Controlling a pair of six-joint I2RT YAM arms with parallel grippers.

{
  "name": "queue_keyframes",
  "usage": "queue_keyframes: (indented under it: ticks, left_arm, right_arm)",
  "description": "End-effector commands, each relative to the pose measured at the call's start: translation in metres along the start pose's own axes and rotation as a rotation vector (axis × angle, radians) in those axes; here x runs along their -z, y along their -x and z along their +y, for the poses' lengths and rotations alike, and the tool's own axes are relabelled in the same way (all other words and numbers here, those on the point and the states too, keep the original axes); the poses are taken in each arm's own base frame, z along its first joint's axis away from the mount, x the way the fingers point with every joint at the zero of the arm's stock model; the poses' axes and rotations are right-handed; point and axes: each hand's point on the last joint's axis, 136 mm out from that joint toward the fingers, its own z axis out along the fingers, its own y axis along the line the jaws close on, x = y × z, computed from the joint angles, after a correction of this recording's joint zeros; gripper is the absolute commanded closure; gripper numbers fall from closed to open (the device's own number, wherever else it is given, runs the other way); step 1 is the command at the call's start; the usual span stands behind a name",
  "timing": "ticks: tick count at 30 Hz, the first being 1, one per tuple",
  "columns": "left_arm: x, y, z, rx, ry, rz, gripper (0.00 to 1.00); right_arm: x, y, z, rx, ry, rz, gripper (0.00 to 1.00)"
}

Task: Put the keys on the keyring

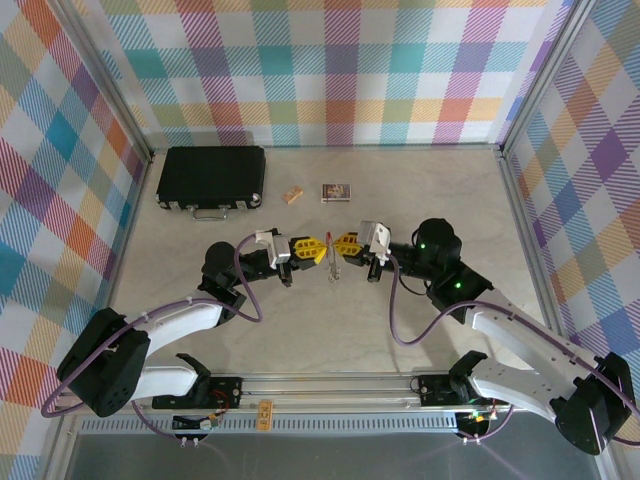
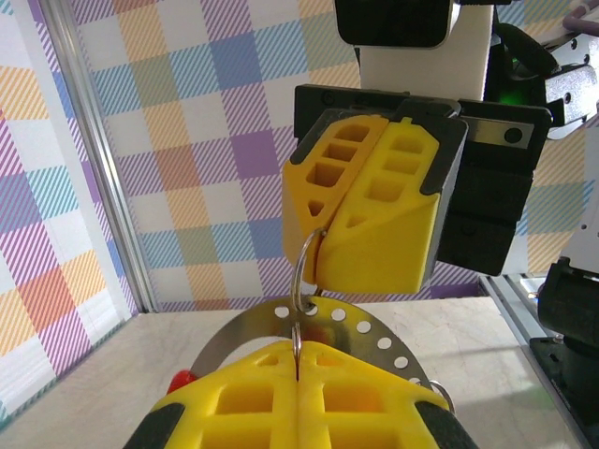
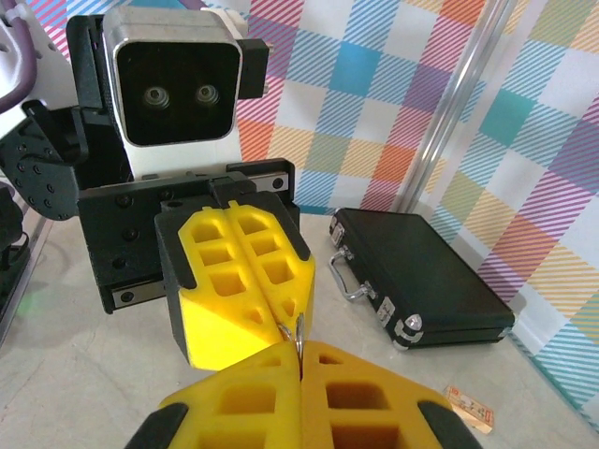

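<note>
Nearest lens: left gripper (image 2: 298, 351), fingers fully shut, pinching keyring (image 2: 296, 276) edge-on at the seam. Directly opposite, tip to tip: right gripper (image 2: 321, 248), likewise shut, top of the same ring caught between its fingers. Ring upright, bridging both grippers; neither arm nearer. Red bit low left, probably a key (image 2: 182, 382), too cropped to confirm.

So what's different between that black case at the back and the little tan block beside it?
The black case is far bigger than the tan block. The case is dark with silvery corners and a handle; the block is pale with no handle. The case lies square to the back wall, the block sits at a slant. Both rest on the table near the back, apart from each other.
</note>
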Motion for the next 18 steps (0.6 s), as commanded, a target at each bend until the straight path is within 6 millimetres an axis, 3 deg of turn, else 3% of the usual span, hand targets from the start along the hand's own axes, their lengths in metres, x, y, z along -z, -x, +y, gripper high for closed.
queue_keyframes:
  ticks: [1, 18]
  left_arm:
    - [-0.0031, 0.0186, -0.0033, -0.035, -0.025, -0.041, 1.0]
    - [-0.0028, 0.0188, -0.0029, -0.035, -0.02, -0.041, 1.0]
  right_arm:
    - [0.0018, 0.0068, 0.0, 0.038, -0.012, -0.03, 1.0]
    - [-0.0031, -0.0009, 0.0079, 0.011, 0.045, -0.007, 1.0]
